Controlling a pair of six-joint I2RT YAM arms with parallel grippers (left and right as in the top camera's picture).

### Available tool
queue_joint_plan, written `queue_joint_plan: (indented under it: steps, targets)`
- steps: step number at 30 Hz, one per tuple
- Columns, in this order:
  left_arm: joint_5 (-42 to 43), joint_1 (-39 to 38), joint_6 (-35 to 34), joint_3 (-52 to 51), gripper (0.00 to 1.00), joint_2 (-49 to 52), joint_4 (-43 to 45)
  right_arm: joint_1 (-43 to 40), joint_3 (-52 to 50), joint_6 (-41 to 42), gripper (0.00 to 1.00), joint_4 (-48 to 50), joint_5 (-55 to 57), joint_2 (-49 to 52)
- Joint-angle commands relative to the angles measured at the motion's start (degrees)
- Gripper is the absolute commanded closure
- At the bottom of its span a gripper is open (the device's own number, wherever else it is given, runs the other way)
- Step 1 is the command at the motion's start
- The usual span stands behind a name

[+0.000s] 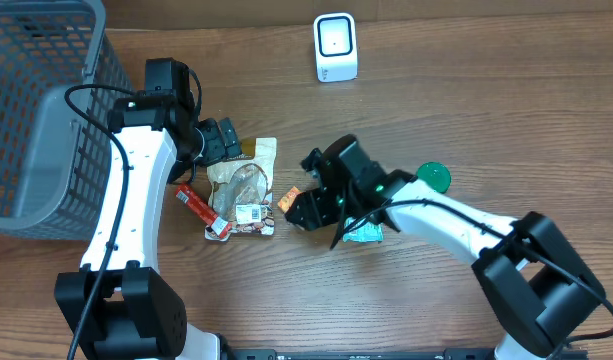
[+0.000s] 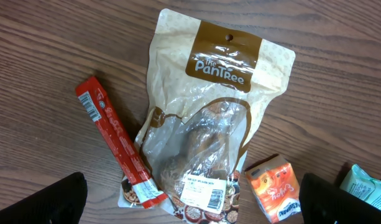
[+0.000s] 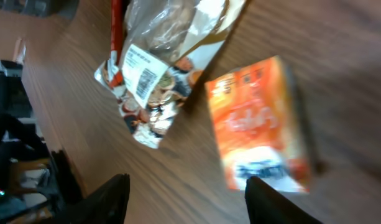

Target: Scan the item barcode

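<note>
The right gripper (image 3: pixel 187 182) stands with its fingers parted and nothing between them, so it grips nothing; the orange carton (image 3: pixel 258 130) lies flat on the table (image 1: pixel 466 110) just beyond its fingertips, off toward the right finger rather than on the centre line; its long axis runs away from the wrist camera, leaning a little, so the jaws would have to shift sideways to straddle its narrow width; the carton looks like the item to be scanned, though that is a judgement; the picture is too blurred to tell whether its top face carries a barcode; from overhead the carton sits at the tip of the right gripper, plainly nearer to it than to the left gripper (image 2: pixel 190 186), which hangs wide open and empty over the snack bag (image 2: pixel 209 124); the bag lies just beside the carton, with a red stick pack (image 2: pixel 115 146) resting along its other edge and overlapping its bottom corner; the white scanner (image 1: pixel 335 47) stands well apart at the far side of the table, so the carton would have to be lifted, carried up the table to it, and turned to present its code.
</note>
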Motion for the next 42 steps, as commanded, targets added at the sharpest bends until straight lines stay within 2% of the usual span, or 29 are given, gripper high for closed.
queue_joint_plan:
  steps: [1,7,17,23,36,39,42]
  targets:
    - [0.6,-0.1,-0.6,0.2,0.0,0.0,0.1,-2.0,1.3,-9.4,0.38,-1.7,-0.7,-2.0]
    - [0.6,-0.1,-0.6,0.2,0.0,0.0,0.1,-2.0,3.1,-14.8,0.39,-6.1,8.8,-2.0]
    - [0.6,-0.1,-0.6,0.2,0.0,0.0,0.1,-0.7,21.2,-21.9,0.4,-23.7,17.3,-2.0]
    - [0.6,-0.1,-0.6,0.2,0.0,0.0,0.1,3.7,21.8,-26.2,0.39,-27.5,23.9,0.2]
    - [0.6,-0.1,-0.6,0.2,0.0,0.0,0.1,9.3,21.8,-26.8,0.46,-24.4,32.2,10.0]
    - [0.6,-0.1,-0.6,0.2,0.0,0.0,0.1,9.2,21.7,-26.8,0.45,-23.8,32.5,10.8]
    - [0.6,-0.1,-0.6,0.2,0.0,0.0,0.1,8.9,21.7,-26.8,0.4,-23.0,32.6,11.0]
